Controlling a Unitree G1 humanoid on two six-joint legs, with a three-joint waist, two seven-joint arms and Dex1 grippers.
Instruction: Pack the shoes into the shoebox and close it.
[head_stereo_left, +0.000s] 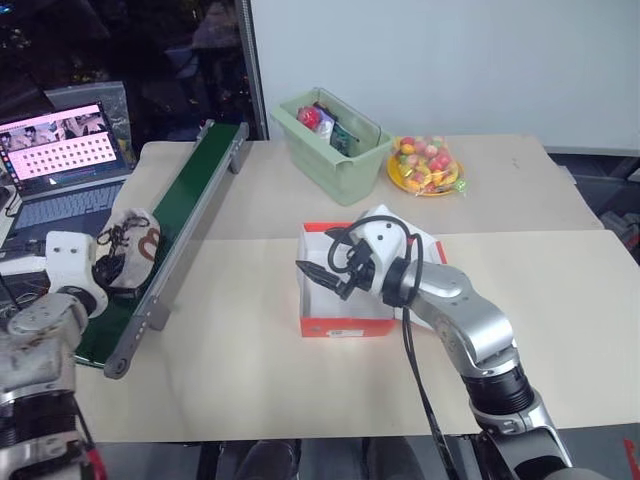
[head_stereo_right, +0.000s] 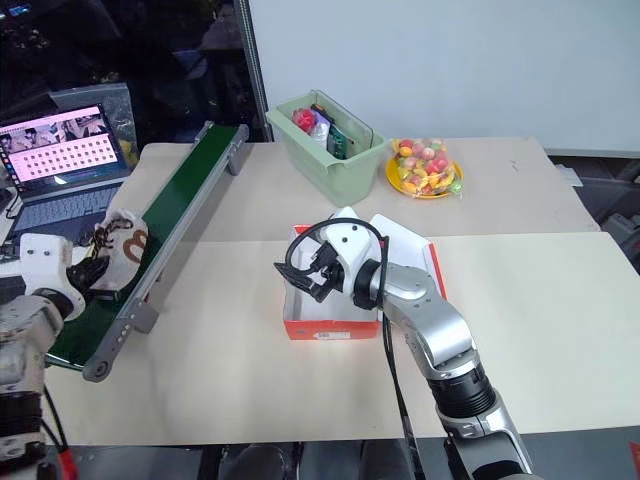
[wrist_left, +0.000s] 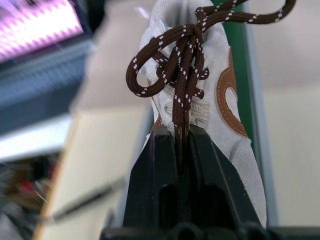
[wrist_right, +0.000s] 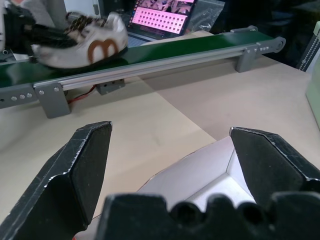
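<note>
A tan table (head_stereo_left: 300, 400) holds a green conveyor belt (head_stereo_left: 190, 215) running along its left side, a red-orange shoebox (head_stereo_left: 345, 322) near the middle, a pale green bin (head_stereo_left: 335, 150) farther back, and a yellow plate of colourful sweets (head_stereo_left: 425, 168) just to the right of the bin. An open laptop (head_stereo_left: 65, 150) with a pink screen sits at the far left, beyond the belt. The left gripper (wrist_left: 184, 145) reaches over the near end of the belt, and its two black fingers (wrist_left: 155, 175) are pressed together on the tongue and dark brown laces of a white sneaker (head_stereo_left: 130, 245). From the right wrist view that sneaker appears to sit slightly above the belt surface, tilted, with a brown curved marking on its side, though whether its sole touches the belt cannot be told for certain. The shoebox stands open, its white inside facing up and its lid lying open on the right side. The right gripper (head_stereo_left: 318, 277) hovers over the left part of the box with its two black fingers (wrist_right: 87, 170) spread wide apart, holding nothing and touching nothing. Between those spread fingers, the white inner corner of the box is visible below. The two grippers are well apart from each other.
</note>
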